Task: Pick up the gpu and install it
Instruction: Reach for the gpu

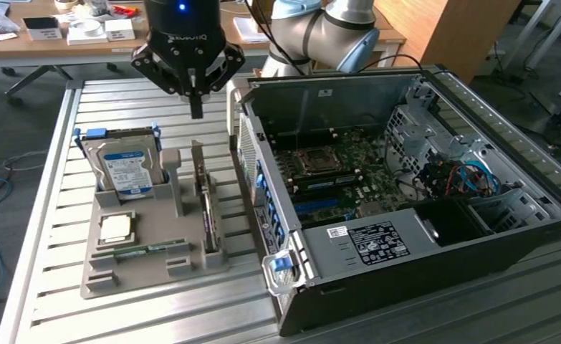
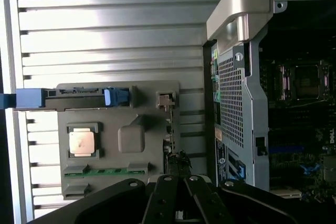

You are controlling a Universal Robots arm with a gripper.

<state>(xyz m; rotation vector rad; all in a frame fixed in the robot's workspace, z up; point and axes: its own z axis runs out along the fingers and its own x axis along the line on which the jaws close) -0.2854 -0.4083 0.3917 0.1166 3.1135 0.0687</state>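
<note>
1. On the grey holder [image 1: 99, 283], on the side nearest the PC case [image 1: 405, 287]: gpu card [image 1: 205, 197] stands upright on its long edge in a slot, thin edge up. It's just beside the case, not touching it.
2. Claw [image 1: 196, 107] hovers above the card's far end as the exterior view sees it, apart from it. Fingers are pressed together w/ nothing btwn them, so empty.
3. Handling (my read): light, stiff, thin. Looks like a bare board, so prob. fragile. Shouldn't flex much, but a hard squeeze on any raised parts could crack smth.
4. Where to hold (my read): top edge, pinched across the thickness at approx. mid-length so it hangs level. Both faces look flat enough for the fingers, though the dark face may be a bit slick.
5. Slot walls hold the lower part, so I'd judge it comes out only straight up. Any twist could jam or bend it.
6. Wrist view shows the card [image 2: 169, 140] edge-on: a v. narrow target w/ little margin sideways.
7. Count on the holder:
   - 1 gpu card
   - 1 hard drive [image 1: 125, 172], also on edge
   - 1 processor chip [image 1: 116, 228], lying flat
   - 1 memory stick [image 1: 154, 249], on its long edge
8. Count, the rest: 1 holder, 1 PC case w/ its side open, 1 claw. Holder and case sit on 1 slatted metal surface [image 1: 41, 236].
</note>
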